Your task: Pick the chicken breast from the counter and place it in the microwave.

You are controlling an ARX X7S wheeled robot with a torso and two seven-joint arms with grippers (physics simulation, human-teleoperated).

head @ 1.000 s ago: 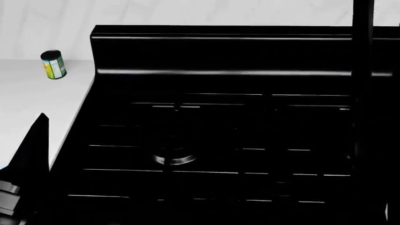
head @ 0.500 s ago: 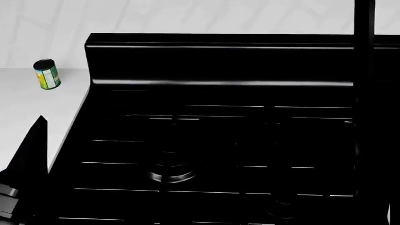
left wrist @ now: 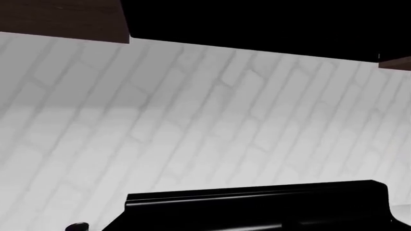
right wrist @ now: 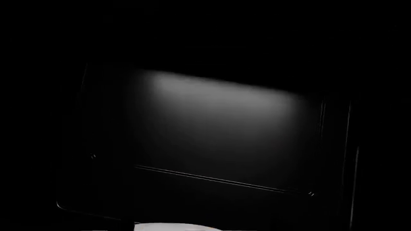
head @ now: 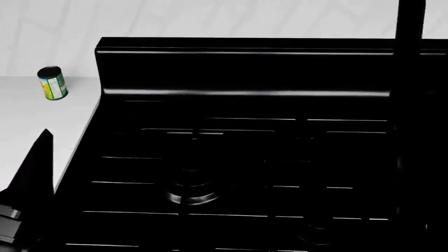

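Observation:
The chicken breast is out of view as a recognisable thing. A pale sliver (right wrist: 173, 226) shows at the edge of the right wrist view, too little to name. That view is filled by a dark boxy recess (right wrist: 218, 134); I cannot tell whether it is the microwave. In the head view the white counter (head: 35, 113) lies left of the stove. My right arm (head: 409, 105) rises as a dark upright bar at the right, its gripper above the frame. A black wedge of my left arm (head: 36, 173) points up at the lower left, its fingers indistinct.
The black gas stove (head: 238, 157) with grates and a raised back panel fills most of the head view. A small yellow-green can (head: 52, 83) stands on the counter by the tiled wall. The left wrist view shows the white tile wall (left wrist: 192, 110), the stove back (left wrist: 257, 207) and a wood cabinet (left wrist: 57, 19).
Between one second and half a second ago the stove and can slid down in the head view. Since then only the dark bar of my right arm has moved slightly.

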